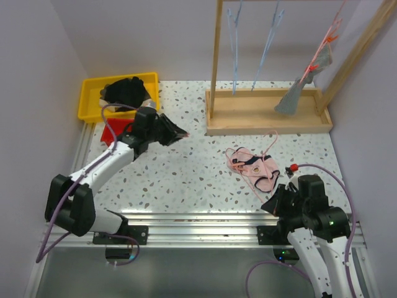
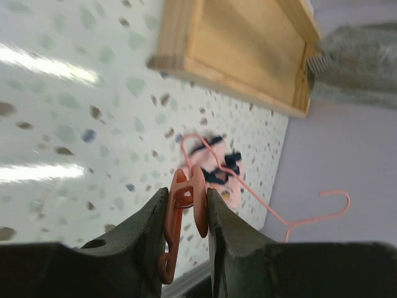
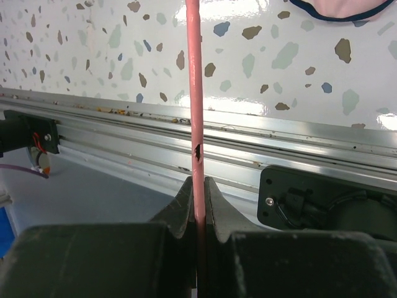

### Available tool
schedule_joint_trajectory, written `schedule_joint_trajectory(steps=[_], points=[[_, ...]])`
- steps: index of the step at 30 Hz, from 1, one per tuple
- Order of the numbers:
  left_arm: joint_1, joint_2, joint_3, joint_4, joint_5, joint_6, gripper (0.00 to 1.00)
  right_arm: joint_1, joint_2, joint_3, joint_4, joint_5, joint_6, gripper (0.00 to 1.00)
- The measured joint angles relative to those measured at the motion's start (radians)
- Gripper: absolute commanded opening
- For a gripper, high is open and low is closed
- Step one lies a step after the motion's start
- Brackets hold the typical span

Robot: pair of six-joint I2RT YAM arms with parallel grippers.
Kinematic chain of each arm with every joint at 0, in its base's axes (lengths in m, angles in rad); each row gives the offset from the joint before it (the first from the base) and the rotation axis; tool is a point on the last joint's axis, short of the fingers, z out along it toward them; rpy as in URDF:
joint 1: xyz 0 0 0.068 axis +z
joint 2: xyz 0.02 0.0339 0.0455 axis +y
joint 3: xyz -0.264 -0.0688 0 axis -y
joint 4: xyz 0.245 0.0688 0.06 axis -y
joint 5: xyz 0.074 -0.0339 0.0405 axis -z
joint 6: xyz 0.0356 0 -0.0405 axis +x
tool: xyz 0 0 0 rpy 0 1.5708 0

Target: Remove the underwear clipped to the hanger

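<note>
— So, which way are the briefs lying from you?

— The pink briefs (image 1: 255, 169) are lying on the table (image 1: 186, 180) just in front of the wooden base (image 1: 248, 121), tangled in the pink hanger (image 1: 273, 141). My right gripper (image 1: 275, 205) is sitting nearest, beyond them from the base. It is pinching the hanger's wire with its jaws fully closed, and the wire is running from my fingertips (image 3: 186, 192) toward the base.

— And your left?

— My left gripper (image 1: 177, 133) is hovering off the base's left front corner, jaws part-closed on a pink clip (image 2: 186, 205). The grey briefs (image 1: 296, 94) are hanging stretched above the base's right end.

— Containers?

— Left of the base, the yellow bin (image 1: 87, 102) is holding a black heap (image 1: 124, 92).
</note>
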Motion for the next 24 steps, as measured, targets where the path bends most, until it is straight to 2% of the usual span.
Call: schedule_joint_trajectory(steps=[5, 9, 15, 19, 24], points=[[0.269, -0.013, 0.012, -0.048, -0.023, 0.115, 0.00, 0.000, -0.002, -0.003, 0.000, -0.006, 0.003, 0.00], [0.398, 0.060, 0.074, -0.025, -0.013, 0.155, 0.00, 0.000, -0.002, -0.007, 0.000, -0.013, 0.003, 0.00], [0.483, 0.213, 0.251, -0.096, -0.020, 0.193, 0.00, 0.000, -0.002, -0.007, -0.001, -0.014, 0.003, 0.00], [0.523, 0.204, 0.265, -0.160, -0.059, 0.229, 0.00, 0.000, 0.000, -0.008, 0.000, -0.016, 0.003, 0.00], [0.632, 0.208, 0.265, -0.233, -0.083, 0.277, 0.00, 0.000, 0.006, -0.025, 0.002, -0.019, 0.003, 0.00]])
